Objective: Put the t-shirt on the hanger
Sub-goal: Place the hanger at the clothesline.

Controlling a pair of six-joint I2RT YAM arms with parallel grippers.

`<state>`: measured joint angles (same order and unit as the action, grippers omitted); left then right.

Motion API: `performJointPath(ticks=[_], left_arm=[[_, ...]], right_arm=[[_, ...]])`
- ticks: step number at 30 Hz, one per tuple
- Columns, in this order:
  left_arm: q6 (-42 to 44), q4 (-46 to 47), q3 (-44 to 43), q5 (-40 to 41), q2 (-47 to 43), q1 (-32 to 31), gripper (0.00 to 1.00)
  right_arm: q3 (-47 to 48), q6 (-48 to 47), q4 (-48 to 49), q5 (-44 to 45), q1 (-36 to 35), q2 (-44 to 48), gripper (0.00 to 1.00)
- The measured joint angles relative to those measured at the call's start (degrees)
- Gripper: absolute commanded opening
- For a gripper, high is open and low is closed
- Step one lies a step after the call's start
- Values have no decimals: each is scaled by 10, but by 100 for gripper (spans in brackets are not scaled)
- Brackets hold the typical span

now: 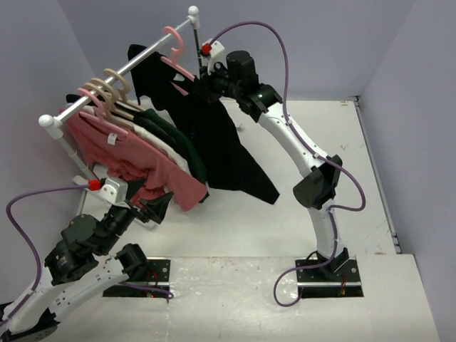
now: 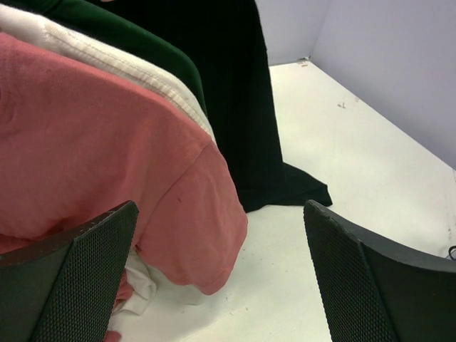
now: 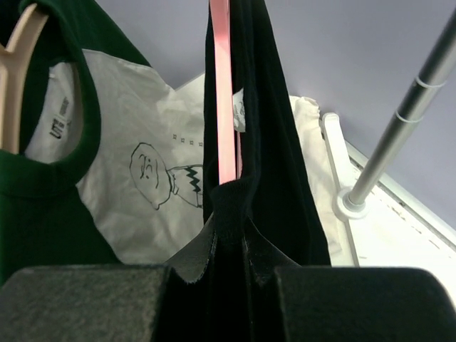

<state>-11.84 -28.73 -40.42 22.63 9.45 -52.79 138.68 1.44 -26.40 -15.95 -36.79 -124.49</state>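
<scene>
From above, I see the t-shirt [image 1: 221,142] draped over the hanger [image 1: 173,51], which is hooked on the rail [image 1: 121,75]. My right pincer [image 1: 198,89] sits at the shirt's shoulder. The left pincer [image 1: 158,205] hangs low beside the salmon shirt [image 1: 142,160].

Left wrist: jaws spread wide, holding nothing.

Right wrist: jaws clamped on a fold of the black fabric, the hanger's pink arm just above.

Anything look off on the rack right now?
The t-shirt hangs lopsided on the hanger: one side is bunched up high, the other trails down until its corner seems to rest on the table. The right gripper pinches its fabric beside the hanger.
</scene>
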Motion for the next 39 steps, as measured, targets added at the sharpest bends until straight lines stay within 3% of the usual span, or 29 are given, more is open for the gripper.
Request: performJointPath(ticks=[8, 28, 32, 34, 37, 39], left_arm=[[0, 3, 1, -2, 0, 4, 100], [0, 4, 1, -2, 5, 11, 100], [0, 5, 1, -2, 6, 14, 100], [0, 5, 2, -2, 6, 15, 100], [0, 5, 4, -2, 7, 15, 100], [0, 5, 5, -1, 8, 16, 100]], right_arm=[[53, 3, 49, 5, -1, -83, 0], [70, -5, 91, 43, -11, -124, 0], [26, -15, 120, 47, -11, -105, 1], [-31, -17, 147, 47, -11, -73, 15], [-84, -20, 148, 47, -11, -27, 25], [-103, -22, 133, 44, -11, -1, 57]])
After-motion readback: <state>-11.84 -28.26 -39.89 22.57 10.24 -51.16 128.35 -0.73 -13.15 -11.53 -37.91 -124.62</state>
